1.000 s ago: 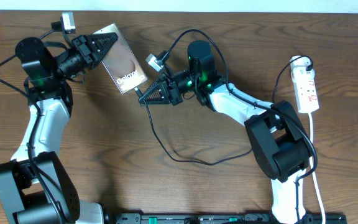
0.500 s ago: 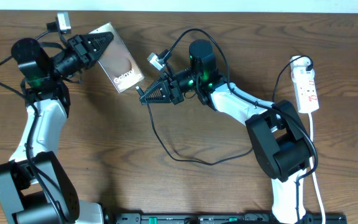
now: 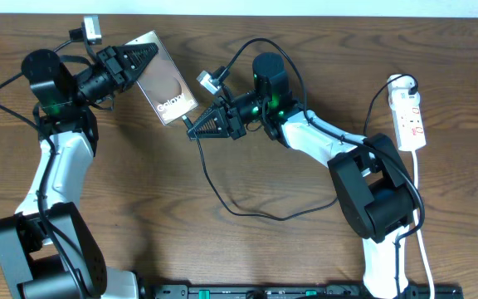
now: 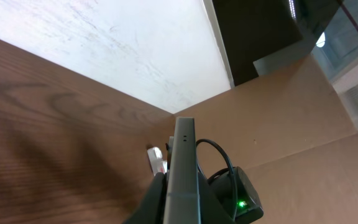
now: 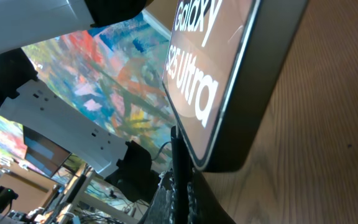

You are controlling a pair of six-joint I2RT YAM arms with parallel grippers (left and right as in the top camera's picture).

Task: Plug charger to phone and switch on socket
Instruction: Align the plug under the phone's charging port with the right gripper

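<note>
The phone (image 3: 164, 81) is a bronze slab with white lettering, held off the table by my left gripper (image 3: 142, 55), which is shut on its far end. In the left wrist view its thin edge (image 4: 183, 168) stands between my fingers. My right gripper (image 3: 191, 128) is shut on the charger's black plug tip, right at the phone's lower end. The black cable (image 3: 247, 212) loops over the table. In the right wrist view the phone (image 5: 229, 81) fills the top and the plug (image 5: 178, 168) sits just below its edge. The socket (image 3: 409, 116) lies at the far right.
The socket's white lead (image 3: 421, 216) runs down the right side of the table. A black rail (image 3: 305, 291) lies along the front edge. The right arm's base (image 3: 376, 208) stands at the right, the left arm's base (image 3: 44, 257) at the front left.
My left gripper and the phone shifted slightly left and back again. My right gripper with the plug tip has stayed at the phone's lower end.
</note>
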